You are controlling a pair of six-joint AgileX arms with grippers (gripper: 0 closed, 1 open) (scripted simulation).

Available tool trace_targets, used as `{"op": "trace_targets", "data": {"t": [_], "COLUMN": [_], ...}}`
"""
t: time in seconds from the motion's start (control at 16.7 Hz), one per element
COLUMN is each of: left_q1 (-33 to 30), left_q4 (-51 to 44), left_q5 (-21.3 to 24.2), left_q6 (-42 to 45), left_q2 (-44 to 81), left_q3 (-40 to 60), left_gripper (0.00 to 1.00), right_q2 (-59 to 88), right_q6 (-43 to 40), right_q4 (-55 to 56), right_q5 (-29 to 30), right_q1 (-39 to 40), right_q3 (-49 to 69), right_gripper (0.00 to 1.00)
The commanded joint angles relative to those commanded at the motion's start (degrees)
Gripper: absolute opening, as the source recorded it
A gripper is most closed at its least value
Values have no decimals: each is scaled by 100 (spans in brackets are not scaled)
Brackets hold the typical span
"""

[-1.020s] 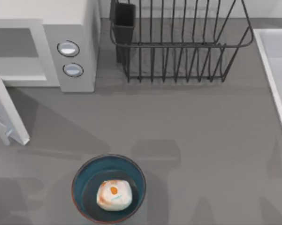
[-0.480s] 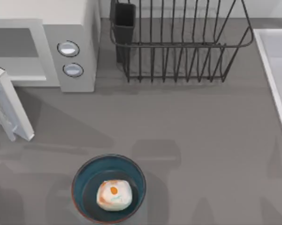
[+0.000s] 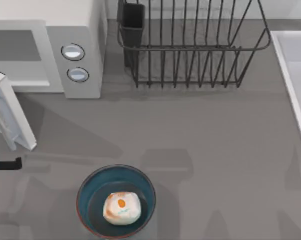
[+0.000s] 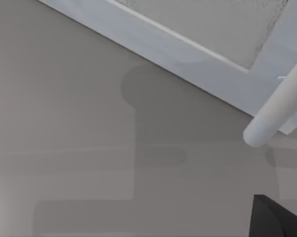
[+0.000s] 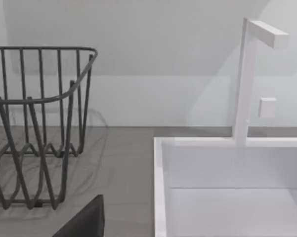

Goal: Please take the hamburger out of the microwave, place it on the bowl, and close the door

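Since half a second ago a dark piece of the left pincer [image 3: 2,165] has come in at the nine o'clock edge of the top view, just below the door [image 3: 10,116]; the door itself has barely shifted from then, after swinging a little from the second before.

Top view: the microwave [image 3: 82,50] sits at ten o'clock with its cavity open and two round knobs on the grey panel. The door stands swung out, angled away from the opening, its free end toward the desk [image 3: 205,145] front. The hamburger [image 3: 122,208] lies inside the blue bowl [image 3: 85,192] at about seven o'clock. A dark wire dish rack [image 3: 190,45] stands at twelve o'clock and a white sink [image 3: 293,75] lies at three o'clock.

Left wrist view: the door's white frame [image 4: 188,49] and its rounded handle [image 4: 279,111] lie close ahead over the grey desk; a dark pincer tip [image 4: 274,219] shows, and whether it is open cannot be told.

Right wrist view: the dish rack [image 5: 34,123], the sink [image 5: 227,187] and a white faucet [image 5: 247,79]; a dark tip of the right pincer [image 5: 86,222] shows, its state unclear.
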Motion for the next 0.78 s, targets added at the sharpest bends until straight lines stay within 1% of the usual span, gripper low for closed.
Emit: {"op": "trace_targets", "data": {"t": [0.24, 0.36, 0.48, 0.78], "left_q1": [19, 0, -33, -150], "left_q4": [5, 109, 293, 897], "left_q5": [22, 11, -8, -78], "left_q6": [3, -7, -24, -87], "left_q2": [41, 253, 710, 2346], "left_q3": [33, 190, 474, 1342], "left_gripper": [0, 0, 0, 0], "right_q2": [0, 0, 0, 0], "right_q6": [0, 0, 0, 0], "right_q4": [0, 0, 0, 0], "right_q5": [0, 0, 0, 0], "right_q1": [0, 0, 0, 0], "right_q3": [0, 0, 0, 0], "right_gripper": [100, 100, 100, 100]}}
